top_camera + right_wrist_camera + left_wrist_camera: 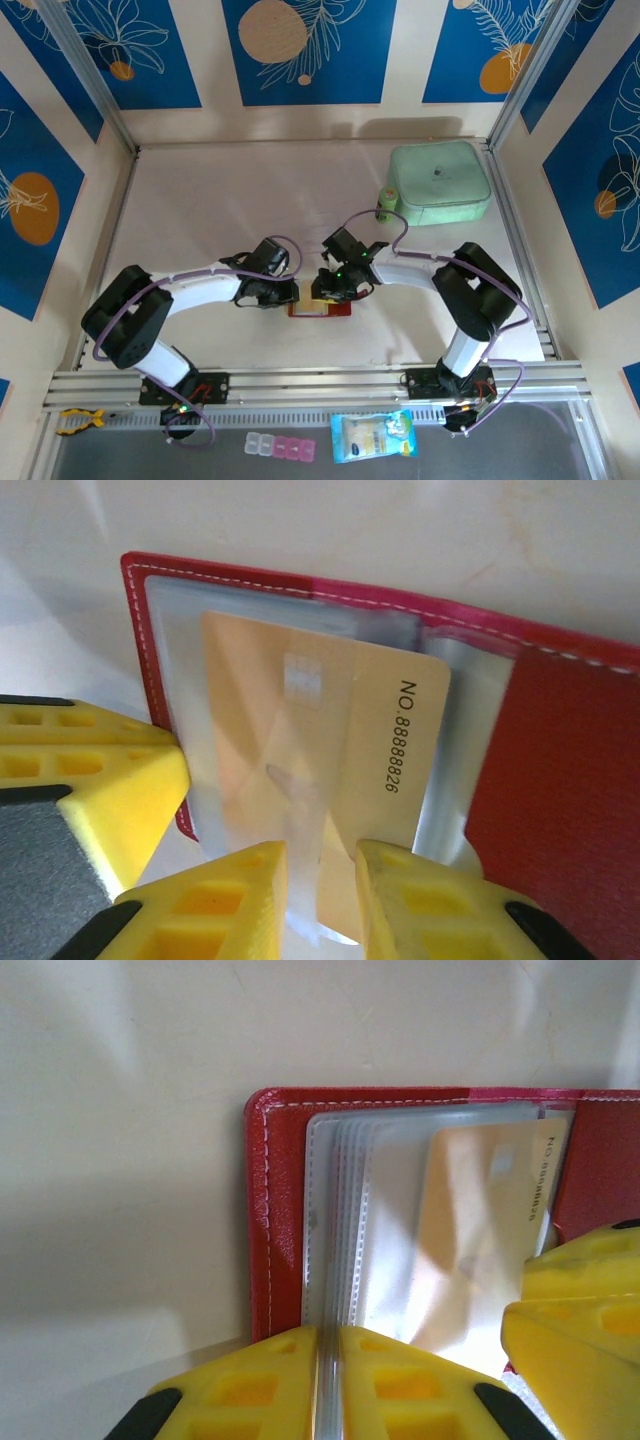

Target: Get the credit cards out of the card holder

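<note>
**Right wrist view: pull straight, keep it flat**

Your right tool [320, 900], at the bottom of the frame, is part open around the lower edge of the orange-yellow credit card [330, 760]. The card sits sleeved in the open red card holder [560, 770], mid-frame on the table [300, 530]. Your left tool [328, 1385] is slightly open around the holder's clear sleeves. Draw along the sleeve's line, slowly, so the holder doesn't lift.

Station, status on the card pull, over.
Left tool slightly open around clear sleeves of the card holder. Right tool straddles the orange credit card end, grip unconfirmed. Card looks partly out. Mint-green case far off, not in the way.
</note>
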Tool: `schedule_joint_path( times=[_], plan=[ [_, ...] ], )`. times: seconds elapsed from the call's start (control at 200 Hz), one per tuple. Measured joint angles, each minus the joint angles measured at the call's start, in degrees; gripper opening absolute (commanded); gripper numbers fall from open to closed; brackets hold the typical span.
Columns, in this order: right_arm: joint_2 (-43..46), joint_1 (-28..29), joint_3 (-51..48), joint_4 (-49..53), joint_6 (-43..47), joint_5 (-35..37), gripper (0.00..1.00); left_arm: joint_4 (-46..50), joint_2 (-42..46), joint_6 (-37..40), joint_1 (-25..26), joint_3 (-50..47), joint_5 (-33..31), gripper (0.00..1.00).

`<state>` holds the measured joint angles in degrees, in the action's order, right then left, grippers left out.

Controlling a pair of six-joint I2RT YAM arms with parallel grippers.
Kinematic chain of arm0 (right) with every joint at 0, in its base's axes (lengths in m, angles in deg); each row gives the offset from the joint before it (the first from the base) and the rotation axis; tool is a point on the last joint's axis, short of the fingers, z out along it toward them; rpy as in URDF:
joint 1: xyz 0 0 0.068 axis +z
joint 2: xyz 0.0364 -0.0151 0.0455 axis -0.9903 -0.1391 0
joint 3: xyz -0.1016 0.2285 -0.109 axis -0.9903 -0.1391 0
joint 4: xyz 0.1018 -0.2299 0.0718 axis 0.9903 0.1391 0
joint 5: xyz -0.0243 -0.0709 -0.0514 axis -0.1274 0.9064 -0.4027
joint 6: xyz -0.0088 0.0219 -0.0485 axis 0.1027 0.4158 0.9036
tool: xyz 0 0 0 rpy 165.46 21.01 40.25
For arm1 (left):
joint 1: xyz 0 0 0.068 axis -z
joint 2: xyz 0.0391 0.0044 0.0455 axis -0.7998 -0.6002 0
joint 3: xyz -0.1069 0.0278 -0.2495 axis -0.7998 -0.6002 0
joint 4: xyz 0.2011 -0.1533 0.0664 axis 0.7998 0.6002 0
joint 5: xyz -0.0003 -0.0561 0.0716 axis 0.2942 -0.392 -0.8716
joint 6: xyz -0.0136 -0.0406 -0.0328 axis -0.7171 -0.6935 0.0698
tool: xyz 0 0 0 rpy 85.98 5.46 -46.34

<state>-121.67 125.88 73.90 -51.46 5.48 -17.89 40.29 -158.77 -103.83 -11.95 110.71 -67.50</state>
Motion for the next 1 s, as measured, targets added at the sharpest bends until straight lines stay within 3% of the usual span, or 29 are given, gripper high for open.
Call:
schedule_joint_path(
  times=[0.405, 0.595, 0.815, 1.0],
  plan=[
    [4.24, -0.28, 0.28, 3.21, 1.09, 1.66, 0.27, 0.72, 0.81, 0.55, 0.0, 1.01, 0.02, 0.15],
    [5.55, -1.62, -1.27, 1.27, 1.09, 1.62, 0.29, 0.46, 0.81, 0.52, 0.28, 2.36, 0.76, 0.14],
    [6.08, -3.32, -4.63, -1.31, 1.16, 0.79, 0.24, -0.57, -0.44, 0.48, 1.68, 3.65, 2.12, 0.13],
    [6.05, -4.98, -5.99, -3.23, 1.53, -0.55, 0.28, -0.87, -2.34, 0.57, 1.88, 4.61, 2.14, 0.12]
  ],
)
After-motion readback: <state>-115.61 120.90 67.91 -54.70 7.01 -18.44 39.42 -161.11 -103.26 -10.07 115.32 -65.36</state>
